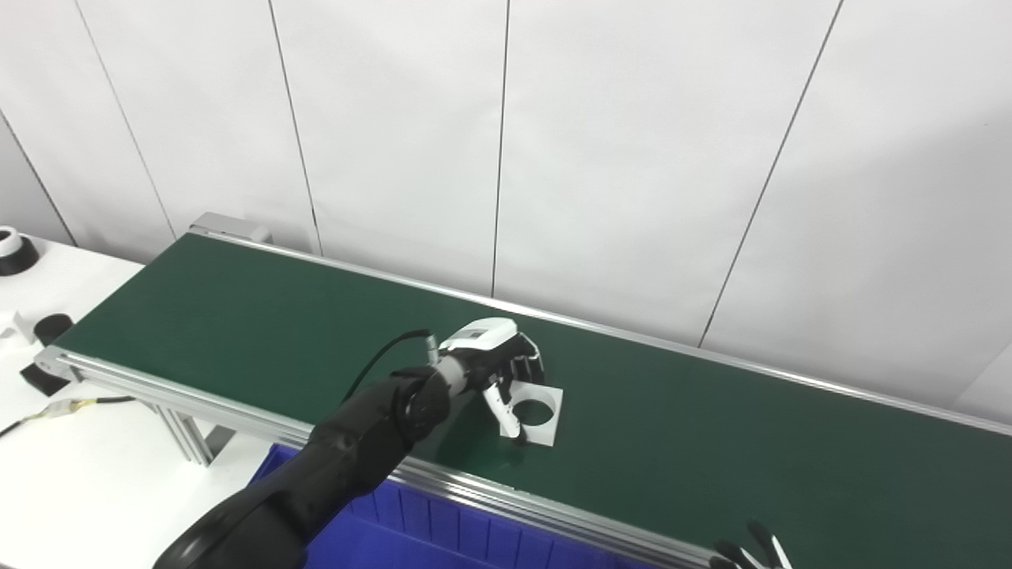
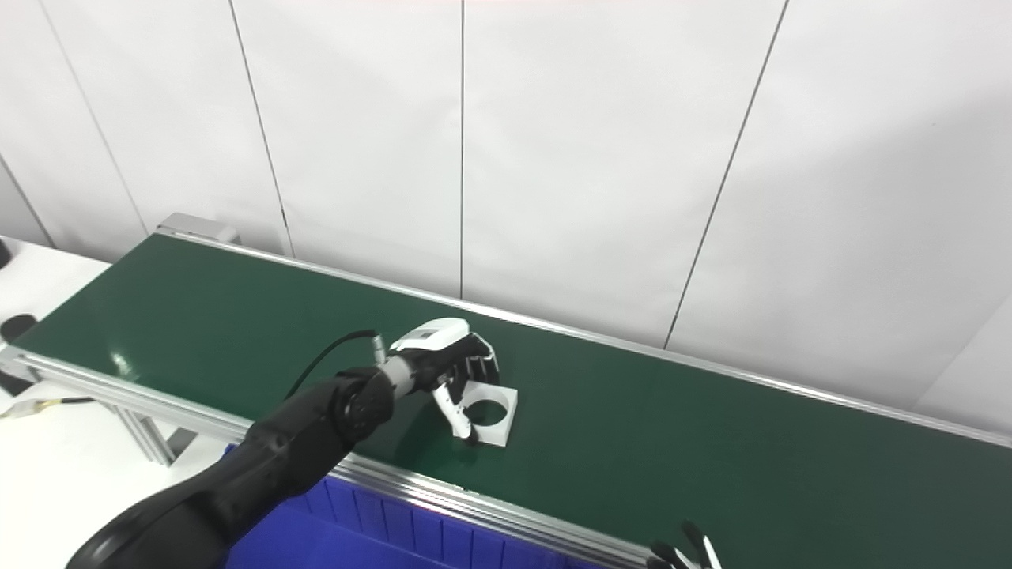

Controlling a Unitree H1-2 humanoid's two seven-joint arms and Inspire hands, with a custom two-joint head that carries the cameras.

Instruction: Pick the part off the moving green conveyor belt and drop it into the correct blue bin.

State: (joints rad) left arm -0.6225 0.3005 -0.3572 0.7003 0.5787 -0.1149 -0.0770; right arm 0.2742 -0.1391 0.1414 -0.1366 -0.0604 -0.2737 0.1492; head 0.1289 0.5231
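White wall panels are backing the long green conveyor belt [image 1: 237, 332], where the left hand [image 1: 498, 359] is reaching down, its fingers [image 1: 528, 365] curling around a flat white square plate with a round hole [image 1: 541, 415] that is lying mid-belt. Only the right hand's [image 1: 751, 549] spread fingertips are showing. A blue plastic bin [image 1: 411, 529] is sitting below. No readable writing.

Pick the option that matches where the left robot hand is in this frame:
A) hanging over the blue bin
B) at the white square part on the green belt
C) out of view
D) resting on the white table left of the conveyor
B: the left robot hand reaches over the green belt, its fingers wrapped around the near-left edge of the white square part with the round hole.
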